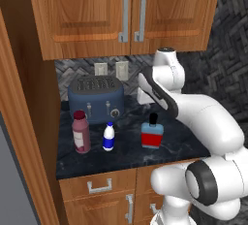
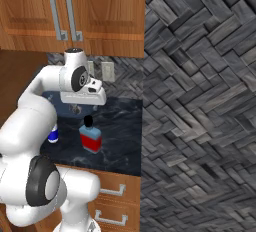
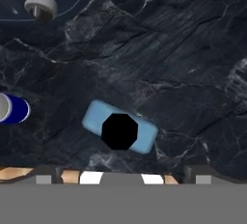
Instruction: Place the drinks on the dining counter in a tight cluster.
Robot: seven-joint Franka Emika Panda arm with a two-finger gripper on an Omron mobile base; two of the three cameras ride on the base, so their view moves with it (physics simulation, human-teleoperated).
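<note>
On the small dark marble bench (image 1: 184,144), the squat blue-and-red bottle with a black cap (image 1: 152,131) stands right of the blue toaster (image 1: 95,99), directly below the hand. The small white-and-blue bottle (image 1: 109,136) (half hidden behind the arm in the right base view) and the tall maroon bottle (image 1: 81,132) stand in front of the toaster. The jaws are spread wide, holding nothing, their tips barely visible.

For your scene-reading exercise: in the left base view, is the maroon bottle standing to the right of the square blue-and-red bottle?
No: the maroon bottle stands at the left end of the row, left of the small white-and-blue bottle and the square blue-and-red bottle.

No readable text or labels appear on anything here.
</note>
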